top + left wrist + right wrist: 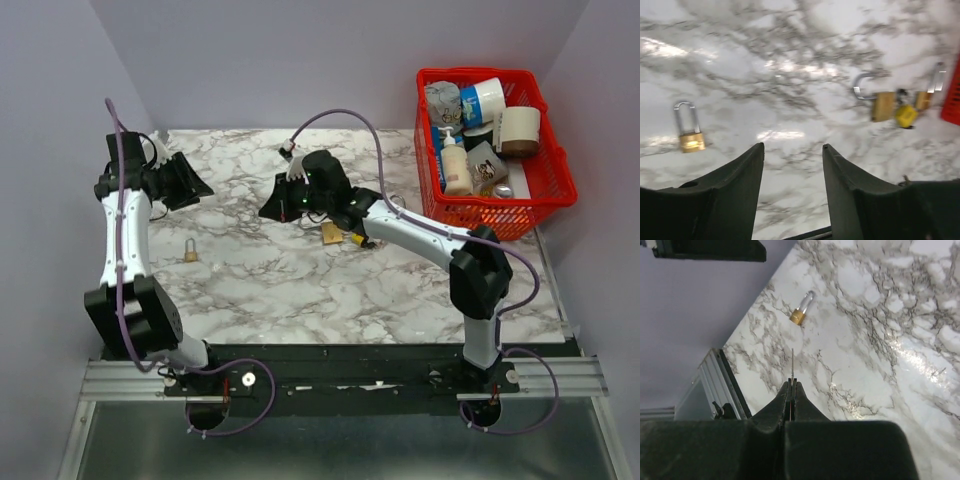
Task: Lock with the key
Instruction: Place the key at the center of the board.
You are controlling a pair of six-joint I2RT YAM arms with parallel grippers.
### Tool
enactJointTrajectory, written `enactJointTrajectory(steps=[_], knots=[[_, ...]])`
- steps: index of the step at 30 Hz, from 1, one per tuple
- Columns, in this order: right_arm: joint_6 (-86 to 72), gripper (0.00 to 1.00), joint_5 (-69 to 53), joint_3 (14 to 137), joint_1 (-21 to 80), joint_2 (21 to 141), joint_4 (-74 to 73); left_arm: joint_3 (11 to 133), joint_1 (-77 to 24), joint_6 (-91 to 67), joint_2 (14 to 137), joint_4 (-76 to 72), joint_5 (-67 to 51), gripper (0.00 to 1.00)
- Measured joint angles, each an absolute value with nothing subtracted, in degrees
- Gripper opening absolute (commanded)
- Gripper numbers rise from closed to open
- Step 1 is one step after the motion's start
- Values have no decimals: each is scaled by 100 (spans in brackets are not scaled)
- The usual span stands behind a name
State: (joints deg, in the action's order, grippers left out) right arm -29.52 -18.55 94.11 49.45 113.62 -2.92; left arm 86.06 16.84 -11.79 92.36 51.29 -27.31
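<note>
Brass padlock, grey-veined white table, red basket

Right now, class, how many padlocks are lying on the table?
3. A lone padlock lies by the left arm; a second padlock and a third padlock lie mid-table, a yellow tag between them. The right arm may hide more.

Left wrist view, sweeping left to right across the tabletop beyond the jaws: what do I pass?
small brass padlock → larger brass padlock → yellow piece → third brass lock, blurred → red basket edge
</note>
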Motion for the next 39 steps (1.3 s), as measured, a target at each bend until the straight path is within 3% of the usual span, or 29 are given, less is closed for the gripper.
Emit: enactJointTrajectory(steps=[5,15,27,39], knots=[[-2729,1,-1723,9334,4945,10822,-174,7234,1505,-3022,7771,3575,-3870,51],[-2554,1,-1466,9336,4976,10927,-161,5964,631,-5201,7244,1791,-4060,53],[-2436,1,-1181,9338,5043,11000,-187,5918,211,-5621,7087,1594,-3629,42],[-2436,1,-1020,9349,5046,11006,-242,5837,45,-5616,7089,1732,-3448,41]])
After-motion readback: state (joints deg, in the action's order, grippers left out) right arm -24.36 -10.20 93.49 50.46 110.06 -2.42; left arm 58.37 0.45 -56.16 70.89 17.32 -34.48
